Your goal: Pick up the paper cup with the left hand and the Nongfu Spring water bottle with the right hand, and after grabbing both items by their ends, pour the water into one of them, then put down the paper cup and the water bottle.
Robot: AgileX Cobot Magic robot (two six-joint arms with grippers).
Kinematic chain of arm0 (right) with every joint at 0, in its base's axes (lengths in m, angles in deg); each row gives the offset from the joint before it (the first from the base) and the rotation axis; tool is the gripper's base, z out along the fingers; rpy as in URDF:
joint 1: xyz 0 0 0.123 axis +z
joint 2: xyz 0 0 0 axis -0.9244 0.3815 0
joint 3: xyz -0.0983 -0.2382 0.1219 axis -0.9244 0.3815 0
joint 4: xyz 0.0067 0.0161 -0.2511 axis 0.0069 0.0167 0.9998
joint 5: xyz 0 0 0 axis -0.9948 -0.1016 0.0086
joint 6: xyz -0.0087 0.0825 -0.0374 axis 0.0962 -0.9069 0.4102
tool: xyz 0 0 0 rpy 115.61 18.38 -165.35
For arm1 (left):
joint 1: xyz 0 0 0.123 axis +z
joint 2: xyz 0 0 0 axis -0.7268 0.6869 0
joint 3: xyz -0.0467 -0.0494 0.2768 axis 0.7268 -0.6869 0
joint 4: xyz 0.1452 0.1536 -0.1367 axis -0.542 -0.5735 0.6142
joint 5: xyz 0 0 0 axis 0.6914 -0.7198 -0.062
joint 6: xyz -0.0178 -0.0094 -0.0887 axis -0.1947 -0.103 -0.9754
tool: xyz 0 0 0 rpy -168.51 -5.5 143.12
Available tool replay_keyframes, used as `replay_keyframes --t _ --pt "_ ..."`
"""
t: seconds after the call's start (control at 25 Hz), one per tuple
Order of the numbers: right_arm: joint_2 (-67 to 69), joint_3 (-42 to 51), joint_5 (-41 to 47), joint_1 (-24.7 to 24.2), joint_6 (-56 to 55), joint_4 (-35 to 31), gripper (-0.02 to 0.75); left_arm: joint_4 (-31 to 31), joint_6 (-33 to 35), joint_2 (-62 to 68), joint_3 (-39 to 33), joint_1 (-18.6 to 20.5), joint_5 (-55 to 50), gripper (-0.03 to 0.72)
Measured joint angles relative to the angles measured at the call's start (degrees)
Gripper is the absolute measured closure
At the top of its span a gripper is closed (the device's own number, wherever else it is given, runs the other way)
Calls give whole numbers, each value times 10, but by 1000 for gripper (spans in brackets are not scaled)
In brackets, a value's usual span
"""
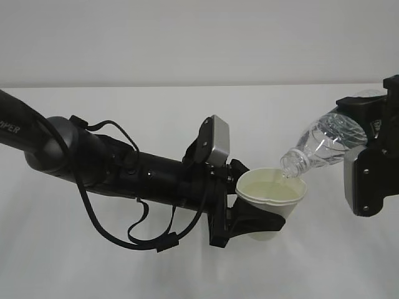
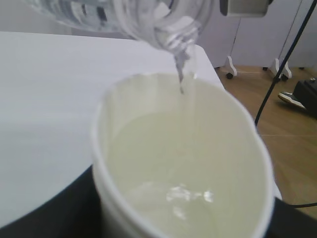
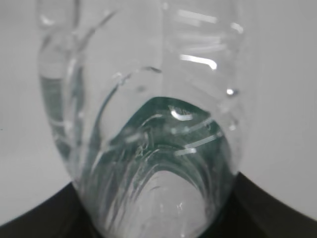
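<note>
My left gripper (image 1: 259, 215) is shut on the white paper cup (image 1: 272, 199) and holds it upright above the table. Inside the cup (image 2: 183, 163) lies clear water (image 2: 178, 198). My right gripper (image 1: 374, 156) is shut on the clear ribbed water bottle (image 1: 324, 143), which tilts down to the left with its open neck just over the cup's rim. A thin stream of water (image 2: 181, 74) runs from the bottle's mouth (image 2: 173, 34) into the cup. The right wrist view is filled by the bottle (image 3: 148, 124), squeezed between the black fingers (image 3: 267, 208).
The white table (image 1: 156, 261) spreads under both arms. The left arm (image 1: 112, 165) with looped cables crosses the left half. Beyond the table's right edge is wooden floor (image 2: 292, 148) with a black cable and a stand's feet.
</note>
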Motion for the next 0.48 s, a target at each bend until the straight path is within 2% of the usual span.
replay_keyframes --t 0.48 --pt "0 3 0 0 -23 -11 318 10 0 0 0 0 -1 238"
